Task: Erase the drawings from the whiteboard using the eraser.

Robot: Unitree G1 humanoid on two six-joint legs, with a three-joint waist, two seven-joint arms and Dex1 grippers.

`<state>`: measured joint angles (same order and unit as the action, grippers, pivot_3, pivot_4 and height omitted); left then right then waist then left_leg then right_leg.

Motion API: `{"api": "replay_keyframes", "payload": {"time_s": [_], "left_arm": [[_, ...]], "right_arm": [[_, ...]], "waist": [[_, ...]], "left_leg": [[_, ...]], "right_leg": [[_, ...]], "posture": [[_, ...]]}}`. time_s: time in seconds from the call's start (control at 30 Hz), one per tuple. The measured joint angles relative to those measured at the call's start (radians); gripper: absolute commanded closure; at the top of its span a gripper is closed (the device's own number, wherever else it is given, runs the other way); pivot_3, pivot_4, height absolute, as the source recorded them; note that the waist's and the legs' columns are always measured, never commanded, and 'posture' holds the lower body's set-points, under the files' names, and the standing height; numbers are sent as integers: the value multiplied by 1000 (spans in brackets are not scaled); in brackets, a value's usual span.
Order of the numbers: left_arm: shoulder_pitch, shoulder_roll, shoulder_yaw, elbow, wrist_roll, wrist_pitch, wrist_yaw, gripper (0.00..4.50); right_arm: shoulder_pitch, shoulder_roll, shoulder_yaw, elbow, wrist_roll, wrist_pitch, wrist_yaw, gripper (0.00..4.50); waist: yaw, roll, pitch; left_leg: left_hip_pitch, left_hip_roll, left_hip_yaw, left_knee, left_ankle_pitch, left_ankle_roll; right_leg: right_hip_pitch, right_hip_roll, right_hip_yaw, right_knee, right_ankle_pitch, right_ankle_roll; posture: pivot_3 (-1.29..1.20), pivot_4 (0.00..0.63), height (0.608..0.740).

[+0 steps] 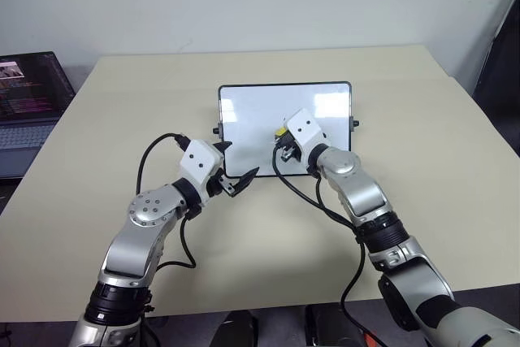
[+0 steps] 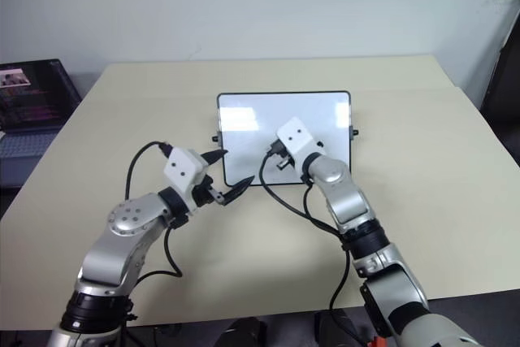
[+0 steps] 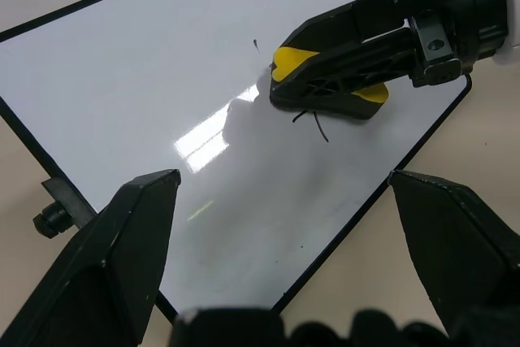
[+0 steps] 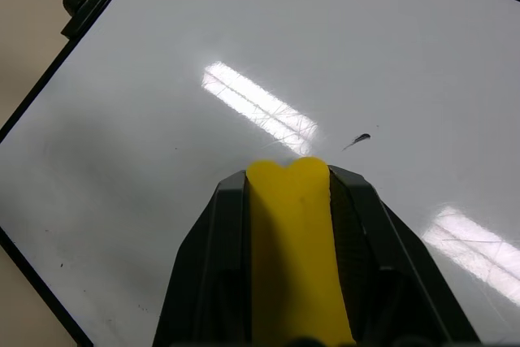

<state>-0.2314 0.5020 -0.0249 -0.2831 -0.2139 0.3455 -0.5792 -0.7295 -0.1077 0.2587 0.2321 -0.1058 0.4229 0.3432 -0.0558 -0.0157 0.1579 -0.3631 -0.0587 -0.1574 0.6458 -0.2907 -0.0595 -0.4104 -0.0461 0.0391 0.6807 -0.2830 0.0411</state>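
The whiteboard (image 1: 244, 111) lies flat on the beige table (image 1: 422, 136), about midway across it and nearer the far edge than the near one, with a small black knob (image 3: 50, 219) on its side. The right gripper (image 3: 313, 91) is clamped tight on the yellow eraser (image 4: 292, 249) and presses it onto the board's surface near the middle. From the head views the arm covers most of that spot, and just a yellow corner of the eraser peeks out. The left wrist view tells more: a thin dark stroke (image 3: 317, 123) curls out from under the eraser, and a tiny dark fleck (image 3: 256, 43) sits just beyond it, all that I can see of the drawings. The right wrist view shows that same fleck just ahead of the eraser's tip. The left gripper (image 1: 234, 170) hangs with its two black fingers spread wide and nothing between them, over the board's near left corner. A dark laptop (image 1: 28, 99) stands open off the table's left edge.
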Motion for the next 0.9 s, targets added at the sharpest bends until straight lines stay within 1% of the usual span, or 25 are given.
{"api": "replay_keyframes", "payload": {"time_s": [0.33, 0.47, 0.7, 0.9], "left_arm": [[-8, -1, 0, 1, 0, -3, 0, 0], [-8, -1, 0, 1, 0, -3, 0, 0], [-8, 0, 0, 1, 0, -3, 0, 0], [-10, 0, 0, 1, 1, -3, -2, 0]], "right_arm": [[-158, 0, -57, 160, 8, -68, -49, 3506], [-185, 1, -75, 202, 9, -103, -62, 3506], [-168, 6, -75, 199, 9, -112, -59, 3506], [-70, 6, -38, 108, -1, -101, -38, 3506]], "waist": [[-1, 0, 0], [-1, 0, 0], [-1, 0, 0], [-1, 0, 0]], "left_leg": [[0, 0, 0, 0, 0, 0], [0, 0, 1, 0, 0, 0], [0, 0, 1, 0, 0, 0], [0, 0, 0, 0, 0, 0]], "right_leg": [[0, 0, 0, 0, 0, 0], [0, 0, 0, -1, 0, 0], [0, 0, 0, -1, 0, 0], [0, 0, 0, 0, 0, 0]], "posture": [[0, 150, 740], [0, 150, 740], [0, 150, 740], [0, 150, 740]]}}
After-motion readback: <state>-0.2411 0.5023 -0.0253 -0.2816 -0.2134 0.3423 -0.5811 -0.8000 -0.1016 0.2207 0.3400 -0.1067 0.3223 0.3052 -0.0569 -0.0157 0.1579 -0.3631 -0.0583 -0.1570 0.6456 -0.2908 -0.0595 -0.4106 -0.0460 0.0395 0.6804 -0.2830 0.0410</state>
